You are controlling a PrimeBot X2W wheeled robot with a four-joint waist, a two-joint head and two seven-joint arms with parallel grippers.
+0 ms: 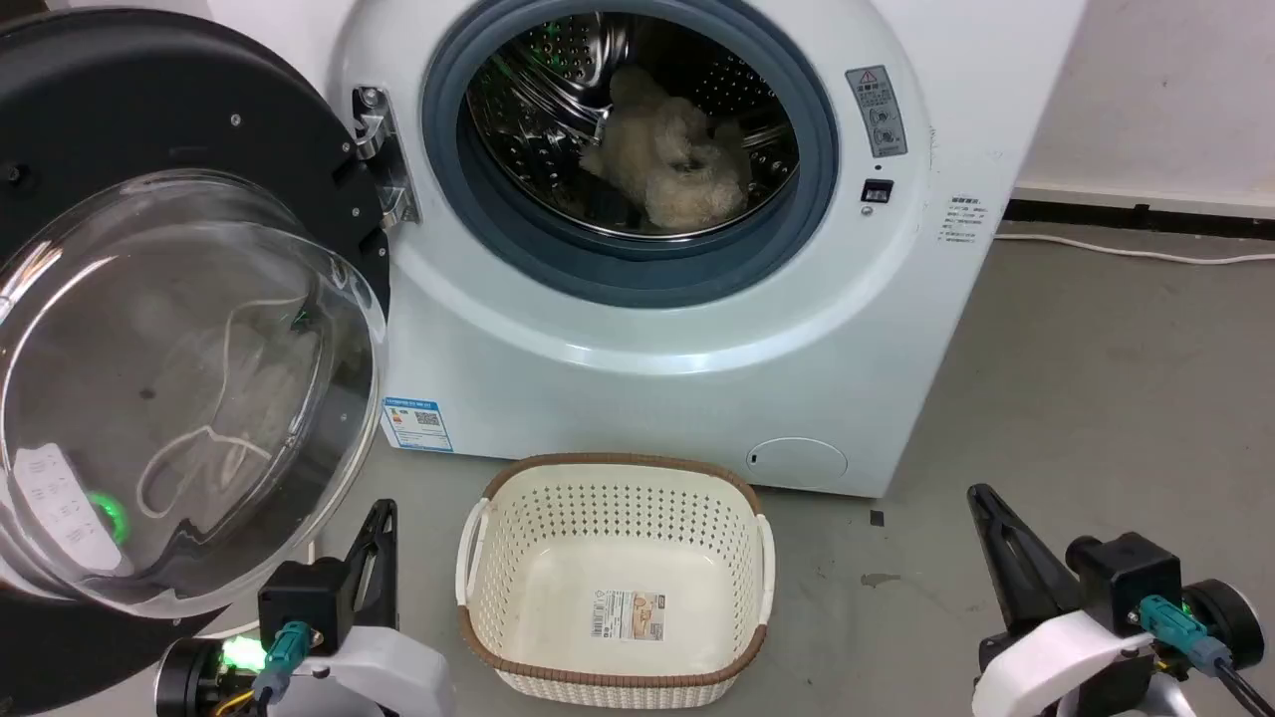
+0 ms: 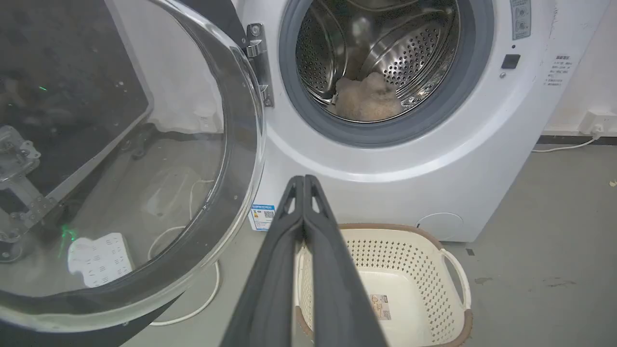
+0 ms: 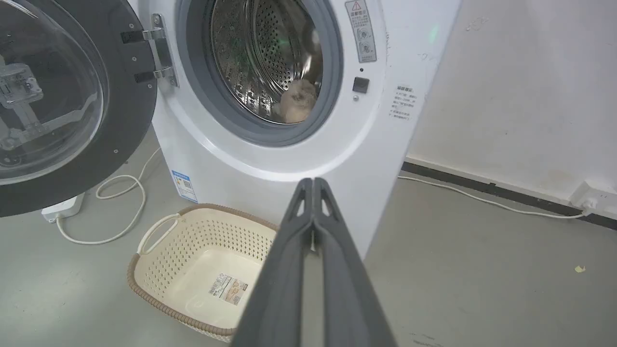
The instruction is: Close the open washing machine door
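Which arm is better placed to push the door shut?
Left. The washing machine door hangs open on the robot's left, close by the left hand; the right hand sits beyond the laundry basket.

White washing machine point(image 1: 647, 339), glossy black washing machine door point(image 1: 120, 100) at upper left with clear glass. Grey gasket point(image 1: 637, 274), steel drum point(image 1: 737, 90) dotted with holes, beige bundle point(image 1: 667, 159) inside. Cream basket point(image 1: 618, 461) at bottom centre: hole grid, brown woven rim. Plain grey floor point(image 1: 1076, 378).
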